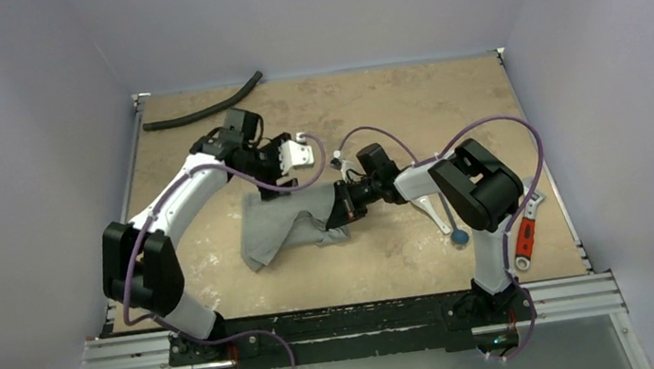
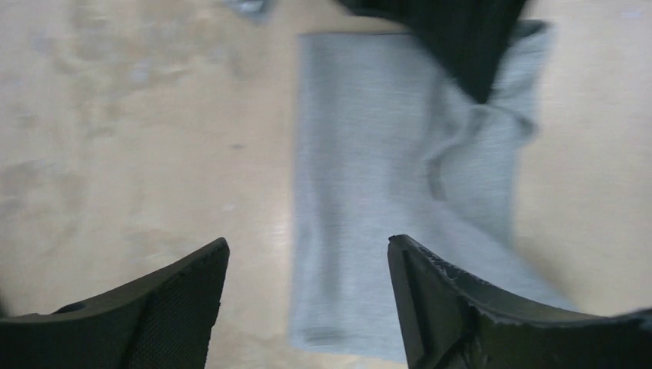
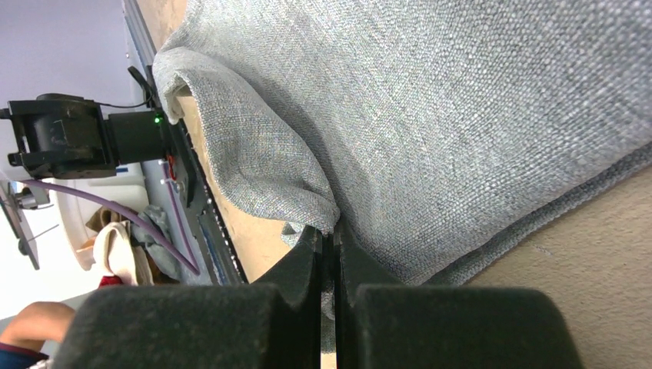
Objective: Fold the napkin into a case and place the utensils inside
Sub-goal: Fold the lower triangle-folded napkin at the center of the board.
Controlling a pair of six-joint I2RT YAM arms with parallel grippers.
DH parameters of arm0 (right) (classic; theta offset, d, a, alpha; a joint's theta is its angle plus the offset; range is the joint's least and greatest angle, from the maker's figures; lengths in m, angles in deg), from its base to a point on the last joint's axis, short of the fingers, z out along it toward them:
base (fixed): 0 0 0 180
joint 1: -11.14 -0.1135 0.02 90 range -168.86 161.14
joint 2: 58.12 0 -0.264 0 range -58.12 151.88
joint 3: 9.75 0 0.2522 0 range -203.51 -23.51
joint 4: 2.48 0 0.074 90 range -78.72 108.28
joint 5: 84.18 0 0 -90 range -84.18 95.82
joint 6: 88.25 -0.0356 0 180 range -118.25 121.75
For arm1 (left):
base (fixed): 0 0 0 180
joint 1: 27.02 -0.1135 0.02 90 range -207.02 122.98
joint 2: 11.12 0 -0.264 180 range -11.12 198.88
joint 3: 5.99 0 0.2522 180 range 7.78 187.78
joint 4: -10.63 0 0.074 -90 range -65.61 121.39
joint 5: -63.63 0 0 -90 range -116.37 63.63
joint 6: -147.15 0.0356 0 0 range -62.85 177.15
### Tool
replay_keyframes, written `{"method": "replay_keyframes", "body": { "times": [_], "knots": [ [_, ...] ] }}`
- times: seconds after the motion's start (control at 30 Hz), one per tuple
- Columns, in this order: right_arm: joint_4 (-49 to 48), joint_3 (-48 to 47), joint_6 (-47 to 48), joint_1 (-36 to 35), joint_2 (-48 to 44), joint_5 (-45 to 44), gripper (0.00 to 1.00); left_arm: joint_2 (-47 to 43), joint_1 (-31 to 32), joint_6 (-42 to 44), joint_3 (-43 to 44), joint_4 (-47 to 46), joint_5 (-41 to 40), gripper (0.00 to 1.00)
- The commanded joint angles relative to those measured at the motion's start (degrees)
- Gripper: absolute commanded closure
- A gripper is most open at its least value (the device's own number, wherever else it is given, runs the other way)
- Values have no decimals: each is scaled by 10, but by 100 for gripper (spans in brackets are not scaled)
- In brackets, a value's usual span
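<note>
The grey napkin (image 1: 283, 230) lies partly folded and rumpled in the middle of the table. My right gripper (image 1: 343, 217) is shut on a fold at the napkin's right edge; in the right wrist view the jaws (image 3: 330, 234) pinch the cloth (image 3: 461, 115). My left gripper (image 1: 294, 162) hovers above the napkin's far edge. Its fingers (image 2: 307, 246) stand open and empty over the cloth (image 2: 369, 192). A thin dark utensil with a round blue end (image 1: 457, 236) lies to the right under the right arm. A small white spoon (image 1: 337, 156) shows beyond the right gripper.
A red-handled wrench (image 1: 525, 239) lies near the table's right edge. A long black hose (image 1: 204, 112) curves along the far left. The right arm's dark gripper (image 2: 461, 38) shows at the top of the left wrist view.
</note>
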Motion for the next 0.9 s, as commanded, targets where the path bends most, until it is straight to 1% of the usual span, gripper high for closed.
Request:
{"method": "replay_keyframes", "body": {
  "times": [0.0, 0.03, 0.1, 0.2, 0.33, 0.47, 0.5, 0.6, 0.7, 0.77, 0.87],
  "knots": [
    [10, -3, 3, 2, 11, -34, 100, -37, 40, -45, -95, 45, 19, 16],
    [9, -1, 3, 1, 9, -34, 100, -43, 40, -55, -111, 36, 10, 11],
    [7, 0, 2, 2, 8, -35, 100, -54, 41, -82, -136, 12, -8, 8],
    [4, 3, 1, 1, 8, -36, 100, -72, 55, -111, -168, -13, -34, 6],
    [-2, 5, 0, 1, 8, -38, 100, -83, 94, -160, -209, -88, -127, 3],
    [-4, 12, 0, 1, 7, -36, 100, -72, 102, -163, -219, -108, -174, 1],
    [-4, 14, -1, 2, 7, -35, 100, -70, 103, -159, -219, -105, -181, 3],
    [-3, 16, 0, 2, 7, -35, 100, -67, 102, -145, -215, -95, -195, 21],
    [-2, 16, 0, 2, 6, -34, 100, -77, 102, -128, -213, -79, -205, 36],
    [-1, 15, 1, 2, 5, -33, 100, -83, 102, -120, -214, -67, -209, 38],
    [0, 15, 1, 3, 5, -33, 100, -88, 101, -110, -216, -42, -215, 37]
  ]
}}
